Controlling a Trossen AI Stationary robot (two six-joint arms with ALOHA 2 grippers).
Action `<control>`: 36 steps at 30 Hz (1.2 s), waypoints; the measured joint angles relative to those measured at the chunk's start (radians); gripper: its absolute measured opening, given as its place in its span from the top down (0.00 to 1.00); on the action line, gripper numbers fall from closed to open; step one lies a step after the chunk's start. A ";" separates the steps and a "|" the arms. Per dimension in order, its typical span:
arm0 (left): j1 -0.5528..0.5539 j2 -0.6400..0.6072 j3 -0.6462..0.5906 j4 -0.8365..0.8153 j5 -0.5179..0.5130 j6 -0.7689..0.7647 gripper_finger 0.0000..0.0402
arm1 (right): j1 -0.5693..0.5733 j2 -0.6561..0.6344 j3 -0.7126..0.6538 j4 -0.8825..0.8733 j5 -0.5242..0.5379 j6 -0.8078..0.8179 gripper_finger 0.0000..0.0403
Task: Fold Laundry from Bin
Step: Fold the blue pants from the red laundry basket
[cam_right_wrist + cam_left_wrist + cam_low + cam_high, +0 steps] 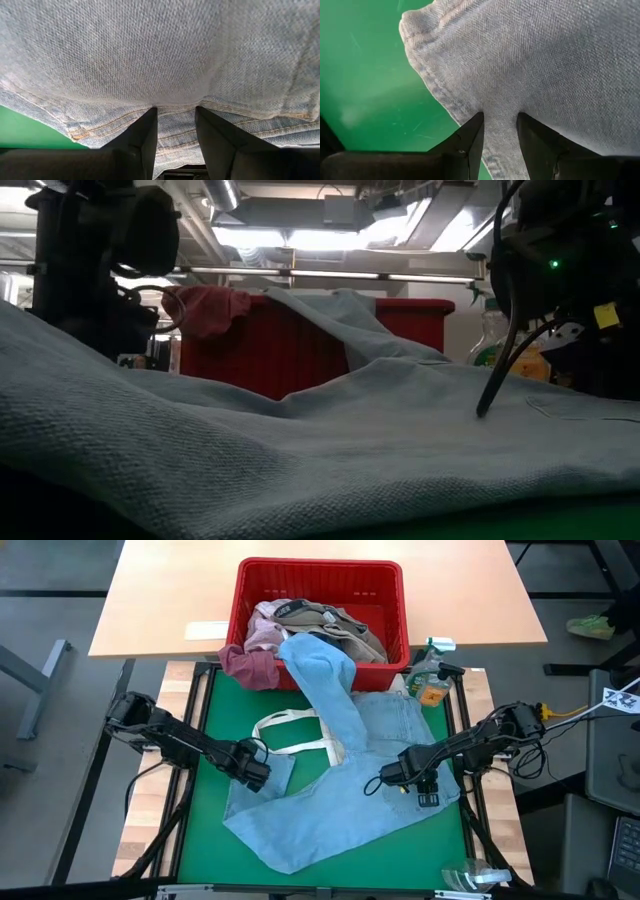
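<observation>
Light blue jeans (370,740) lie spread on the green mat (215,720). One leg runs up over the near rim of the red bin (320,568), which holds more laundry. A maroon piece (250,665) hangs over the bin's near left corner. My left gripper (256,775) is at the jeans' left edge, part open at the cloth. My right gripper (425,790) is at their right side, also part open at the cloth. In the low view the jeans (300,440) fill the foreground in front of the bin (260,345). My left gripper holds its two fingers apart at a stitched edge of the jeans (470,112), close to a rounded corner of the cloth. The fingers point steeply down. The cloth spreads away from them over the mat. My right gripper has a doubled, orange-stitched seam edge of the jeans (175,112) between its two fingers, coming steeply from above. The denim spreads wide beyond the fingers and rests on the mat.
White tote straps (300,730) show from under the jeans at mid-mat. Bottles (432,675) stand at the mat's far right corner, beside the bin. A wooden tabletop (160,600) carries the bin behind the mat. Bare green mat lies at the left and near edges.
</observation>
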 joint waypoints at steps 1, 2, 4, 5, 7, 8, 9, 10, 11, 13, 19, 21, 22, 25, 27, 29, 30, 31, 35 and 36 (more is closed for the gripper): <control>0.000 -0.001 -0.006 0.008 0.000 0.000 0.71 | 0.000 0.000 0.000 0.000 0.000 0.000 0.67; 0.000 -0.002 -0.009 0.010 0.000 0.000 0.71 | 0.000 0.000 0.000 0.000 0.000 0.000 0.67; 0.000 -0.001 -0.009 0.009 0.001 0.000 0.72 | 0.000 0.000 0.000 0.000 0.000 0.000 0.67; 0.000 -0.001 -0.009 0.011 0.001 0.000 0.74 | 0.000 0.000 0.000 0.000 0.000 0.000 0.67; 0.000 0.000 -0.007 0.013 0.002 0.000 0.78 | 0.000 0.000 0.000 0.000 0.000 0.000 0.67; -0.002 0.002 -0.003 0.013 0.003 0.000 0.81 | 0.000 0.000 0.000 0.000 0.000 0.000 0.67; -0.004 0.003 0.000 0.014 0.003 0.004 0.84 | 0.000 0.000 0.000 0.000 0.001 -0.001 0.67; -0.005 0.005 0.005 0.012 0.003 0.005 0.87 | 0.000 0.000 0.000 -0.001 0.001 -0.004 0.67; -0.007 0.007 0.014 0.006 0.004 0.007 0.91 | 0.000 0.000 0.000 -0.001 0.001 -0.011 0.67; -0.009 0.010 0.036 -0.021 0.006 0.008 0.97 | 0.000 0.000 0.000 -0.001 0.005 -0.018 0.67; -0.011 0.011 0.155 -0.276 0.111 0.061 0.99 | 0.000 0.000 0.000 -0.018 0.079 0.134 0.67; -0.011 0.011 0.203 -0.396 0.158 0.070 0.99 | 0.000 0.000 0.000 -0.040 0.078 0.175 0.67; -0.011 0.011 0.230 -0.448 0.188 0.084 0.99 | 0.000 0.000 -0.002 -0.051 0.073 0.195 0.67; -0.011 0.011 0.311 -0.584 0.282 0.127 1.00 | 0.000 0.000 -0.002 -0.092 0.069 0.229 0.67; -0.011 0.010 0.365 -0.642 0.347 0.157 1.00 | 0.000 0.000 -0.002 -0.117 0.069 0.237 0.67; -0.011 0.010 0.424 -0.687 0.428 0.193 1.00 | 0.000 0.000 -0.002 -0.132 0.068 0.234 0.67; -0.011 0.009 0.451 -0.705 0.480 0.214 1.00 | 0.000 0.000 -0.002 -0.139 0.067 0.224 0.67; -0.011 0.009 0.477 -0.706 0.538 0.237 1.00 | 0.000 0.000 -0.002 -0.143 0.065 0.218 0.67; -0.016 0.009 0.575 -0.700 0.807 0.294 1.00 | 0.000 0.000 -0.002 -0.157 0.060 0.213 0.67; -0.016 0.008 0.597 -0.699 0.879 0.293 1.00 | 0.000 0.000 -0.002 -0.162 0.060 0.209 0.67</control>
